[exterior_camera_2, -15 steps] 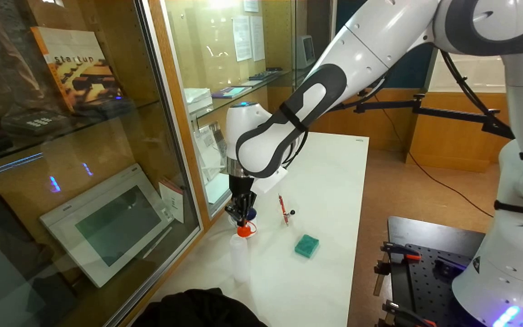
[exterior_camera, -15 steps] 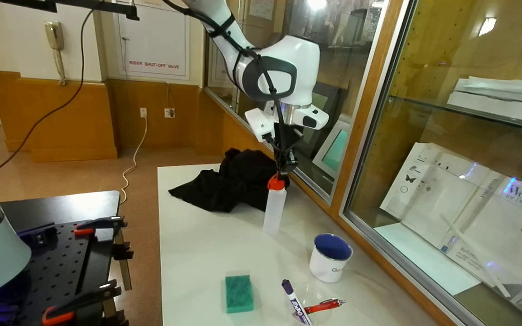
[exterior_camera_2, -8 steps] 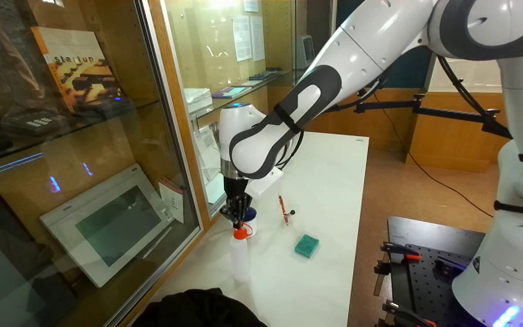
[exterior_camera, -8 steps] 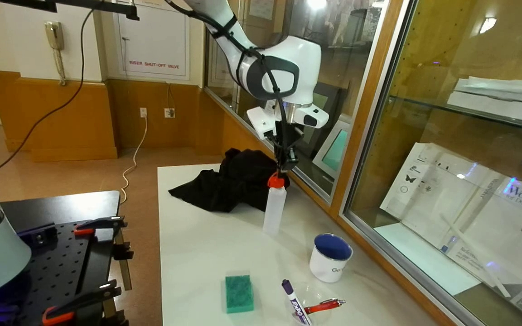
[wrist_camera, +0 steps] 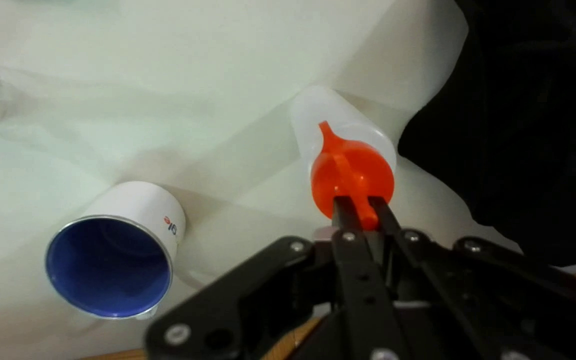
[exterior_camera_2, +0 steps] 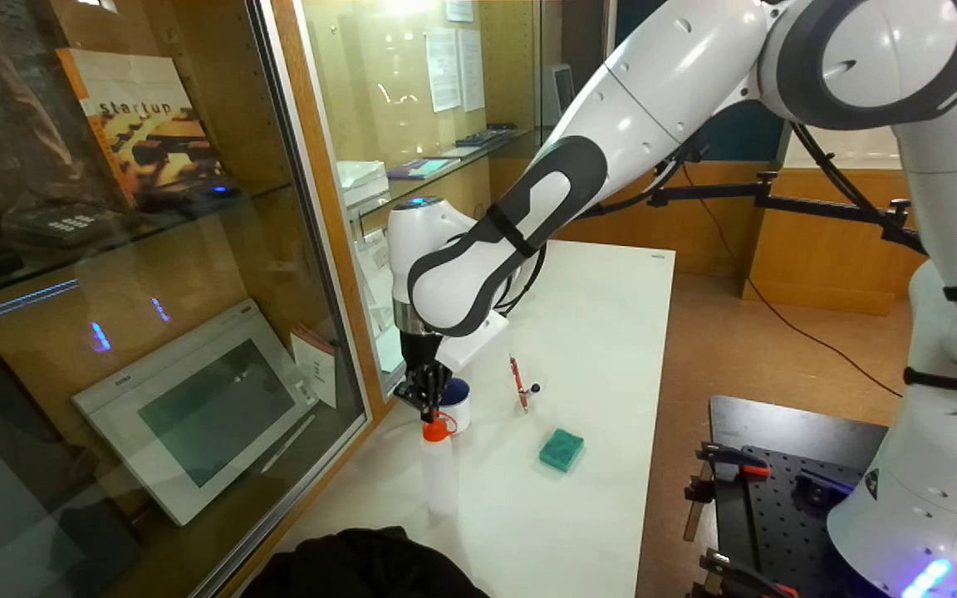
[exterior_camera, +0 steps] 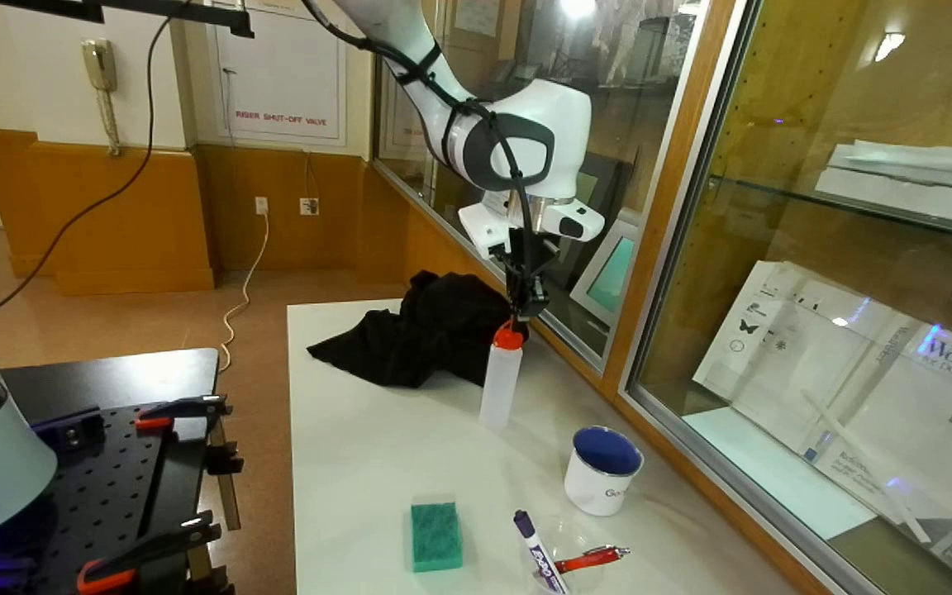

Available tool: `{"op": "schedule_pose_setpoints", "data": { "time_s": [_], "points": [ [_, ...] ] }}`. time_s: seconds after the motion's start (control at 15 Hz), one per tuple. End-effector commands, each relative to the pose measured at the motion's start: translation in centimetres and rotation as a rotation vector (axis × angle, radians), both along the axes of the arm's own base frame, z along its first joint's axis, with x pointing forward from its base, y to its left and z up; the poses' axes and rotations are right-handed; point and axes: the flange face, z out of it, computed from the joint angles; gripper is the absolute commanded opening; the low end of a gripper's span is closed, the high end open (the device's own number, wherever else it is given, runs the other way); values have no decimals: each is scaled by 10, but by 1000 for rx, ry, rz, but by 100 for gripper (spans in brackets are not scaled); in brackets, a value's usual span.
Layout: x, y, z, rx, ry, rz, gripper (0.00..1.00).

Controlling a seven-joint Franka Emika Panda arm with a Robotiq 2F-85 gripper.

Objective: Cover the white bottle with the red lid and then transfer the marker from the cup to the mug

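Moved since earlier frames: white jointed robot arm (exterior_camera_2: 653, 87), black two-fingered gripper (wrist_camera: 362, 207) and red-orange cone-shaped plastic lid (wrist_camera: 375, 172), all slightly lower and nearer the wood-framed glass case (exterior_camera: 663, 207).
Gripper state: fingertips pinching a narrow part of the lid.
Lid position: directly over the mouth of the slim, upright, milky-white plastic bottle (exterior_camera: 500, 388); flared base, thin side loop; whether fully seated, cannot tell.
Mug (exterior_camera: 596, 489): white cylinder, blue inside, metallic rim; "Go" legible in an exterior view, "gle" in the wrist view.
Marker (exterior_camera: 535, 545): slim white barrel, dark purple cap; leans in a clear thin-walled cup (exterior_camera: 568, 539) with a red pen (exterior_camera: 592, 559). Barrel lettering too small to read surely.
Box (exterior_camera: 930, 413): white, "WordPe" and "for DOS", in the case.
Book (exterior_camera_2: 142, 116): orange-edged cover, "startup".
Panel (exterior_camera: 282, 74): white rectangle, "RISER SHUT-OFF VALVE" in red capitals.
Table (exterior_camera: 360, 463): smooth white top, bearing a green rectangular coarse-faced sponge (exterior_camera: 436, 537) and a rumpled matte black cloth (exterior_camera: 426, 339).
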Motion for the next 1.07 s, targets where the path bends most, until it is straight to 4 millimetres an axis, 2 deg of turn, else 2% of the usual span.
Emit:
{"op": "schedule_pose_setpoints", "data": {
  "time_s": [0.0,0.33,1.0],
  "points": [
    [11,3,0,-12,18,-12,3],
    [16,6,1,-2,32,-4,3],
    [13,17,5,-7,64,11,3]
  ]
}}
